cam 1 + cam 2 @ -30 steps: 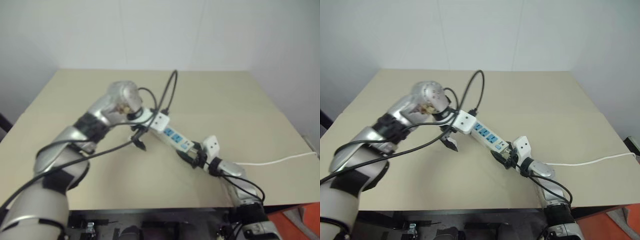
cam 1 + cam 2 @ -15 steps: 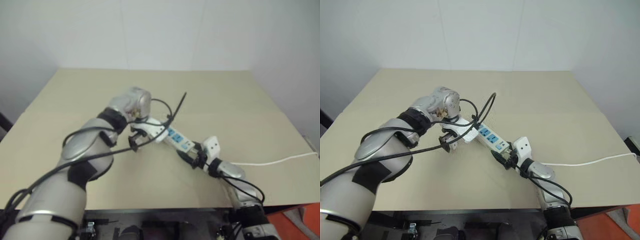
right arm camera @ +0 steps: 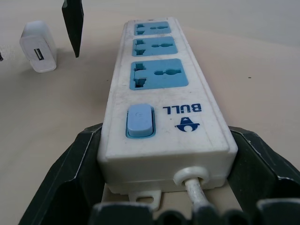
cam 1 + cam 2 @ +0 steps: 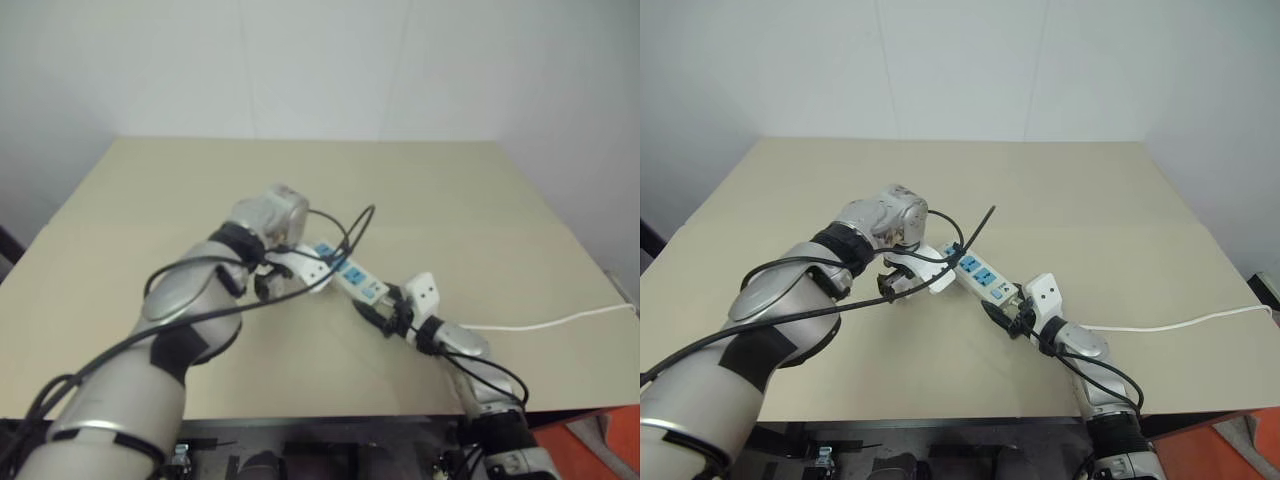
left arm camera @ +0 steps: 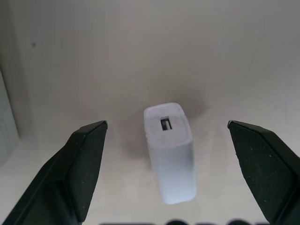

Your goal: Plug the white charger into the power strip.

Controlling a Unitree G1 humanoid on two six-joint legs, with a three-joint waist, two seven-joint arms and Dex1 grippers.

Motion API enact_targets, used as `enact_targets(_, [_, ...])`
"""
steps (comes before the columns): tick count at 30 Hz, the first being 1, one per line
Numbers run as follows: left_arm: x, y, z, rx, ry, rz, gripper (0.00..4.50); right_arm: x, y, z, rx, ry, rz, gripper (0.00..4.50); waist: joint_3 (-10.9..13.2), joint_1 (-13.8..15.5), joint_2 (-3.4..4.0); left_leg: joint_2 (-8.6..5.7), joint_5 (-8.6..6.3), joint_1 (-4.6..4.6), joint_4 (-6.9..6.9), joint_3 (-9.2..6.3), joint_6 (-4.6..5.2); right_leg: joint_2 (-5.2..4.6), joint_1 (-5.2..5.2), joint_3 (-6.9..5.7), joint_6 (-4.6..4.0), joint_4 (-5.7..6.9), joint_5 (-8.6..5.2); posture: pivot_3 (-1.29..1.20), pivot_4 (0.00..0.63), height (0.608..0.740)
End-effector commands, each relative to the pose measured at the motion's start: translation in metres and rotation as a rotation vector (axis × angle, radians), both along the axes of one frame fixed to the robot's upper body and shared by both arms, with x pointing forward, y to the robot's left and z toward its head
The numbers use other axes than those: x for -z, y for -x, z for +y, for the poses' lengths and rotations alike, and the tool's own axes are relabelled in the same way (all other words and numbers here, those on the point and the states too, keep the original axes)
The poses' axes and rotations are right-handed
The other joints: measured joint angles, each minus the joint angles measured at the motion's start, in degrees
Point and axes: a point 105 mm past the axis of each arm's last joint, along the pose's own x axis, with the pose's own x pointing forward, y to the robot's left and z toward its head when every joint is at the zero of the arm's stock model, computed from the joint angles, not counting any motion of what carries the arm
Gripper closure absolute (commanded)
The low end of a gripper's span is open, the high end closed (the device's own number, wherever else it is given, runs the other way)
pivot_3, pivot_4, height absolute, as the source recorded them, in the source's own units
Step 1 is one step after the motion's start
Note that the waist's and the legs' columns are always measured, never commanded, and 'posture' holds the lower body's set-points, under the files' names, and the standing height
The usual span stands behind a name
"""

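The white charger (image 5: 169,152) lies on the table, its USB port facing sideways. My left gripper (image 5: 167,124) points down over it, open, with one black finger on each side and neither touching. The charger (image 3: 38,46) sits just off the far end of the power strip (image 4: 980,275), a white bar with three blue sockets. My right gripper (image 4: 1008,312) is shut on the strip's switch and cable end, its fingers (image 3: 77,164) pressed against both sides. In the eye views my left hand covers the charger.
The strip's thin white cable (image 4: 1180,323) runs off to the right across the beige table (image 4: 1090,200). Black cables loop off my left wrist above the strip. The table's front edge lies close below my right arm.
My left arm has swung in and its gripper has turned downward and sunk over the charger beside the strip's far end. The right gripper and the strip have stayed put.
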Motion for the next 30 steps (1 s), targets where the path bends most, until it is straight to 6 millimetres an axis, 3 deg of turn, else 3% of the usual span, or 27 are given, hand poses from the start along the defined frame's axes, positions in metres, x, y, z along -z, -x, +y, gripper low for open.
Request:
enact_targets(1, [0.0, -0.002, -0.003, 0.018, 0.003, -0.024, 0.0, 0.013, 0.004, 0.0, 0.0, 0.027, 0.055, 1.08, 0.0, 0.0, 0.0, 0.0, 0.0, 0.0, 0.0, 0.0, 0.0, 0.0, 0.0, 0.0, 0.0, 0.0, 0.0, 0.0, 0.15, 0.74])
enact_targets(11, [0.009, -0.001, -0.003, 0.012, -0.007, -0.02, 0.0, 0.015, 0.004, 0.0, -0.001, 0.038, 0.061, 1.08, 0.0, 0.1, 0.0, 0.0, 0.0, 0.0, 0.0, -0.02, 0.0, 0.0, 0.0, -0.01, 0.0, 0.01, 0.0, 0.0, 0.15, 0.74])
enact_targets(15, [0.011, -0.002, -0.002, 0.017, -0.022, -0.024, 0.85, 0.016, 0.005, 0.0, 0.0, 0.042, 0.06, 1.08, 0.0, 0.0, 0.0, 0.0, 0.0, 0.01, 0.0, -0.02, 0.0, 0.0, 0.01, -0.01, 0.0, 0.01, 0.0, 0.0, 0.15, 0.74])
enact_targets(23, [0.014, -0.002, -0.001, 0.013, -0.025, -0.025, 3.39, 0.016, 0.004, -0.001, 0.002, 0.046, 0.055, 1.08, 0.0, 0.0, 0.0, 0.0, 0.0, 0.05, -0.01, -0.02, 0.0, 0.0, 0.04, -0.01, 0.0, 0.01, 0.0, 0.0, 0.15, 0.74])
enact_targets(30, [0.002, -0.007, -0.011, 0.032, 0.051, -0.078, 3.45, 0.015, 0.003, -0.002, -0.006, 0.056, 0.049, 1.08, 0.0, 0.0, 0.0, 0.0, 0.0, 0.08, 0.0, -0.03, 0.0, 0.0, 0.07, -0.01, 0.0, 0.03, 0.0, 0.0, 0.15, 0.74])
